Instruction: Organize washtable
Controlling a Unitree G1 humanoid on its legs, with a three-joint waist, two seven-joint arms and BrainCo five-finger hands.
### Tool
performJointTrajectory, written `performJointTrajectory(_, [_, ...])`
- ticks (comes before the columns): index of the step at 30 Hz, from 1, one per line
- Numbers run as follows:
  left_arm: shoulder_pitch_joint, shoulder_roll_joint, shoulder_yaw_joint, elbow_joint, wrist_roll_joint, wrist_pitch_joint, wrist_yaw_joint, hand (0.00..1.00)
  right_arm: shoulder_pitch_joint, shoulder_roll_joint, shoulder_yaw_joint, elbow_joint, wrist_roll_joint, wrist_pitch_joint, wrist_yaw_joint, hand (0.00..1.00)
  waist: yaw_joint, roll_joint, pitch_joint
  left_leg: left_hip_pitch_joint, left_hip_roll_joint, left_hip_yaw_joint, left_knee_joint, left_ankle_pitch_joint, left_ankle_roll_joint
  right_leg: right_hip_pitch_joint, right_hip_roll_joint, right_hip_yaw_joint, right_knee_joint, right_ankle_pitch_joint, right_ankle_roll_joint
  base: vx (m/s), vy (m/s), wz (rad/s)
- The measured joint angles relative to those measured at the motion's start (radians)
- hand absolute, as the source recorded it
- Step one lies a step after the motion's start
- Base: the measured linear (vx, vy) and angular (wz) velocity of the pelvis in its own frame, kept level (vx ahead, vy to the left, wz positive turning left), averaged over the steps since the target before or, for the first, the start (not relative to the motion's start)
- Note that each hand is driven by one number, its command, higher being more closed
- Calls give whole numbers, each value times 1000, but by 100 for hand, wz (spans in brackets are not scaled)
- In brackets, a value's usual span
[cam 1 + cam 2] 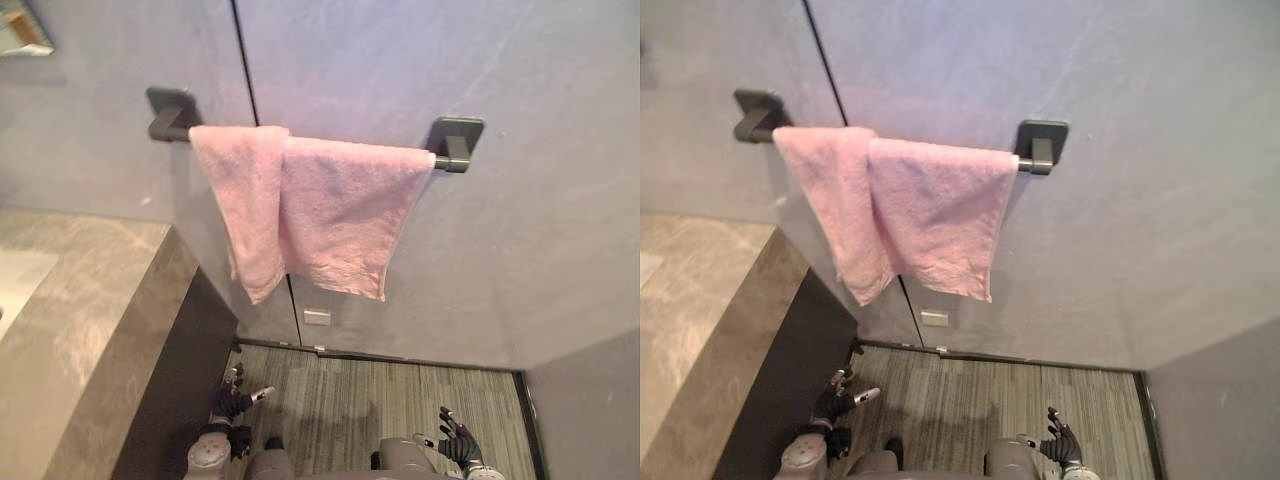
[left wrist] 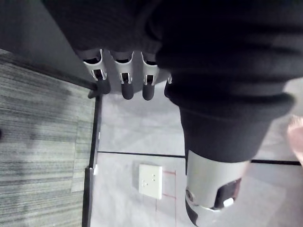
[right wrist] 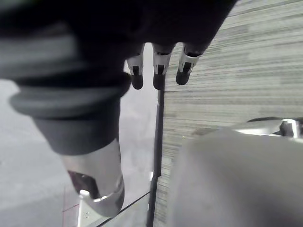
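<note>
A pink towel (image 1: 320, 215) hangs folded over a dark bar (image 1: 455, 150) on the grey wall, with its left part drooping lower than the right. The stone washtable (image 1: 80, 320) runs along the left. My left hand (image 1: 235, 400) hangs low beside the washtable's dark side, near the floor. Its fingers (image 2: 127, 80) are relaxed and hold nothing. My right hand (image 1: 455, 440) hangs low on the right, its fingers (image 3: 158, 71) straight and empty. Both hands are well below the towel and apart from it.
A white basin edge (image 1: 15, 280) shows in the washtable's top at the far left. A white socket (image 1: 316, 316) sits low on the wall under the towel. Striped grey flooring (image 1: 400, 410) lies between the washtable and a grey wall (image 1: 590, 410) on the right.
</note>
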Motion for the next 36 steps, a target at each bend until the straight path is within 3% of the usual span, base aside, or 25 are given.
performJointTrajectory(1, [2, 8, 0, 0, -5, 0, 1, 0, -1, -1, 4, -13, 0, -1, 0, 0, 1, -5, -4, -19, 6, -15, 13, -1, -12, 4, -14, 28, -7, 1, 1, -77, -466, 60])
performJointTrajectory(2, [11, 20, 1, 2, -20, 2, 4, 0, -5, 0, 19, -31, 1, -2, 0, 0, 1, -25, -17, -57, 13, -42, 33, 7, -45, 31, -29, 93, -65, -16, 43, -104, -594, 67])
performJointTrajectory(3, [17, 15, 2, 4, -27, 3, 7, 0, -16, -6, 19, -32, 2, -1, -1, 0, 2, -22, -20, -78, 33, -65, 33, 28, -74, 56, 3, 97, -101, -69, 73, -86, -510, 56])
performJointTrajectory(4, [21, 1, 2, 3, -33, 2, 11, 0, -24, -12, 20, -32, 2, 1, -1, 0, 11, -8, -18, -79, 52, -64, 22, 43, -72, 62, 22, 98, -113, -92, 89, -135, -491, 43])
performJointTrajectory(5, [33, -33, -1, 3, -35, 1, 12, 0, -35, -22, 26, -36, 6, 0, -2, 0, 28, 0, -17, -81, 72, -66, -3, 101, -62, 83, 41, 88, -128, -155, 91, -184, -490, 49])
performJointTrajectory(7, [40, -75, -17, 5, -37, 2, 18, 0, -31, -39, 34, -48, 12, -2, -3, 0, 17, 14, -11, -96, 86, -78, -41, 193, -39, 98, 63, 25, -117, -203, 48, -243, -507, 115])
performJointTrajectory(8, [38, -90, -57, 4, -44, 2, 18, 0, -31, -55, 34, -37, 14, -3, -4, 0, -2, 28, -8, -117, 99, -73, -129, 332, 14, 93, 80, -71, -117, -195, 29, -269, -365, 185])
performJointTrajectory(9, [24, -94, -78, 3, -57, 2, 18, 0, -37, -63, 32, -26, 15, -3, -7, 0, -12, 35, -7, -128, 104, -5, -202, 410, 47, 87, 83, -153, -148, -176, -25, -269, -345, 178])
performJointTrajectory(11, [20, -94, -78, 4, -62, 3, 18, 0, -67, -78, 26, 2, 15, -4, -12, 0, -14, 43, -1, -147, 105, 201, -127, 345, 26, 75, 84, -247, -193, -135, -69, -201, -280, 123])
performJointTrajectory(12, [20, -90, -77, 4, -61, 3, 16, 0, -78, -77, 20, 2, 15, -4, -16, 0, -17, 41, 2, -148, 97, 239, -92, 324, 28, 75, 83, -268, -205, -125, -72, -162, -276, 136])
performJointTrajectory(15, [4, -54, -78, 4, -54, 3, -3, 0, -94, -60, 16, 0, 21, -5, -24, 0, -25, 4, 33, -142, 64, 302, 201, 76, 39, 70, 66, -414, -243, -81, -128, -195, -207, 126])
performJointTrajectory(17, [5, -54, -84, 4, -54, 7, -6, 0, -91, -51, 16, -1, 21, -6, -25, 0, -29, 4, 35, -94, 71, 375, 307, -27, 63, 91, 65, -486, -282, -57, -140, -198, -74, 97])
performJointTrajectory(19, [-1, -54, -99, 4, -54, 10, -8, 0, -79, -43, 13, -2, 21, -6, -25, 0, -37, 18, 33, 22, 75, 468, 276, -95, 64, 127, 63, -551, -324, -36, -134, -132, 28, 108])
performJointTrajectory(21, [-15, -53, -103, 4, -54, 10, -10, 0, -74, -39, 8, -1, 21, -6, -24, 0, -62, 40, 22, 114, 38, 526, 57, -93, 54, 136, 55, -617, -356, -14, -112, -137, 90, 103])
performJointTrajectory(22, [-21, -45, -108, 6, -53, 11, -11, 0, -77, -28, -1, 3, 21, -5, -25, 0, -60, 33, 21, 126, 17, 528, 10, -59, 53, 138, 43, -620, -367, -5, -106, -150, 121, 62])
performJointTrajectory(24, [-7, -26, -116, 3, -52, 11, -24, 0, -74, -2, -6, 0, 21, -7, -22, 0, -63, 59, -1, 186, -51, 524, -194, 55, 72, 171, 47, -628, -475, 72, -79, -131, 138, 29])
performJointTrajectory(27, [5, -16, -117, 4, -52, 11, -25, 0, -71, 0, -6, 2, 19, -4, -23, 0, -63, 72, -9, 187, -73, 504, -247, 90, 90, 179, 43, -645, -509, 105, -64, -99, 106, 21])
performJointTrajectory(33, [32, 5, -117, 7, -51, 11, -27, 0, -77, 26, -4, 27, 17, -1, -22, 0, -60, 23, -8, 176, -83, 455, -233, 104, 95, 203, 34, -683, -519, 121, -57, -69, 5, 27])
performJointTrajectory(36, [32, 11, -118, 6, -53, 11, -27, 0, -80, 23, -5, 40, 17, 0, -22, 0, -59, 0, 5, 79, -79, 428, -121, 101, 95, 193, 6, -757, -519, 129, -58, -118, 6, 70])
